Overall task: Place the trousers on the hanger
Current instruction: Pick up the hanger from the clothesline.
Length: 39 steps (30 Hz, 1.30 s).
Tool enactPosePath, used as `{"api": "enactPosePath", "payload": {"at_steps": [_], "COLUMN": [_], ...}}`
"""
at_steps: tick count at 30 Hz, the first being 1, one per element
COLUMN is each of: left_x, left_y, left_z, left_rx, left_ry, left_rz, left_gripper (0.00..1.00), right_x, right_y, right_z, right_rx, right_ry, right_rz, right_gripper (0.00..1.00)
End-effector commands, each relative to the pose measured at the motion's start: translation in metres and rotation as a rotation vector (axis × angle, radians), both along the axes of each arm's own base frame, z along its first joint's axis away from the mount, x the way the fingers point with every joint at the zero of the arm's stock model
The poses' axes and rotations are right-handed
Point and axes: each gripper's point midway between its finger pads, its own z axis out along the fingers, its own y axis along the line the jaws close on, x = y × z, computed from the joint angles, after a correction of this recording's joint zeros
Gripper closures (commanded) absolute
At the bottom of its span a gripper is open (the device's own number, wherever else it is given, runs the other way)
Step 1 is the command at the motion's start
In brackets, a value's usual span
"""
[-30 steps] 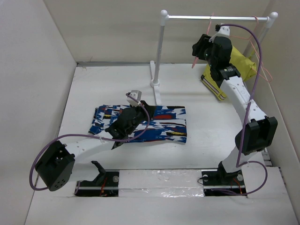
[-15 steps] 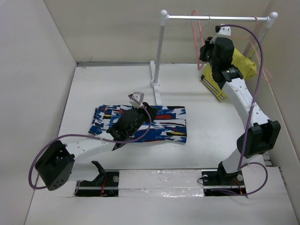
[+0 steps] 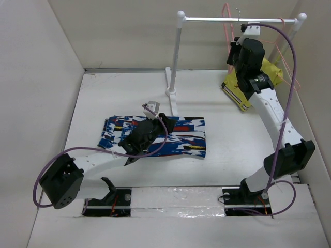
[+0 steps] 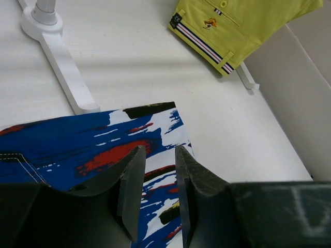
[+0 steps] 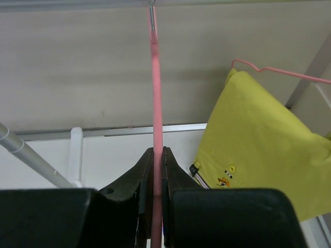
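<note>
Left gripper: held low over the trousers, on the near side of the rack; the jaws are parted by a narrow gap, and nothing is pinched between them.
Trousers: laid flat on the desk, just in front of the rack's left foot, with one corner close beside that foot; the blue cloth with red, white and black strokes is seen through the gap of the left jaws.
Desk: white, and the rack is carried at its far side.
Right gripper: raised to just under the rack's top bar, towards its right end; the jaws are clenched on the hanger.
Hanger: thin and pink, seen edge-on from the right wrist, held upright with its top reaching the rack's bar; whether it is hooked over the bar cannot be told.
Yellow garment: draped on a second pink hanger at the rack's right end, beyond the right gripper, with its striped hem hanging towards the desk.
</note>
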Motion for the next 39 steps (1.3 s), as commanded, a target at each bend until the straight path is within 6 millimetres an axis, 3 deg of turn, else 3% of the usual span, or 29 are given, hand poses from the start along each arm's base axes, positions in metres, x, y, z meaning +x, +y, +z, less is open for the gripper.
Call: {"api": "enactPosePath", "payload": {"at_steps": [1,9,18,21,22,23,26,27,29,30,33,34,35,37,39], "left_x": [0.002,-0.002,-0.008,-0.010,-0.008,-0.006,0.000,-0.001,0.004,0.006,0.019,0.021,0.023,0.025,0.019], "left_y": [-0.007,-0.008,-0.021,-0.029,-0.033,-0.036,-0.052,-0.058,-0.073,-0.081,-0.105,-0.117,-0.125,-0.142,-0.159], "left_z": [0.021,0.029,0.057,0.072,0.071,0.079,0.088,0.089,0.097,0.097,0.088,0.073,0.078,0.061,0.062], "left_rx": [-0.042,-0.061,-0.127,-0.162,-0.165,-0.182,-0.204,-0.212,-0.222,-0.216,-0.176,-0.160,-0.182,-0.179,-0.193], "left_ry": [-0.053,-0.068,-0.105,-0.109,-0.099,-0.101,-0.082,-0.080,-0.085,-0.076,-0.032,0.003,0.009,0.047,0.060], "left_rz": [-0.017,-0.040,-0.111,-0.142,-0.145,-0.146,-0.176,-0.199,-0.236,-0.258,-0.288,-0.305,-0.320,-0.370,-0.409], "left_gripper": [0.72,0.66,0.65,0.63,0.62,0.62,0.60,0.58,0.55,0.55,0.54,0.54,0.54,0.53,0.52], "right_x": [-0.019,-0.026,-0.045,-0.055,-0.066,-0.072,-0.090,-0.096,-0.110,-0.118,-0.137,-0.142,-0.146,-0.154,-0.161], "right_y": [-0.012,-0.008,-0.009,-0.001,0.004,0.007,0.019,0.018,0.029,0.031,0.034,0.030,0.032,0.031,0.035], "right_z": [0.049,0.010,0.003,-0.028,-0.026,-0.053,-0.080,-0.110,-0.128,-0.152,-0.166,-0.178,-0.182,-0.186,-0.201], "right_rx": [-0.018,-0.025,-0.032,-0.040,-0.032,-0.036,-0.001,-0.009,0.011,0.006,0.016,0.018,0.018,0.024,0.013], "right_ry": [-0.129,-0.065,-0.087,-0.031,-0.051,-0.003,0.031,0.089,0.116,0.161,0.171,0.189,0.195,0.194,0.220], "right_rz": [-0.042,-0.011,0.035,0.083,0.101,0.111,0.159,0.163,0.207,0.219,0.227,0.216,0.223,0.220,0.231], "right_gripper": [1.00,1.00,1.00,1.00,1.00,1.00,1.00,1.00,1.00,1.00,1.00,1.00,1.00,1.00,1.00]}}
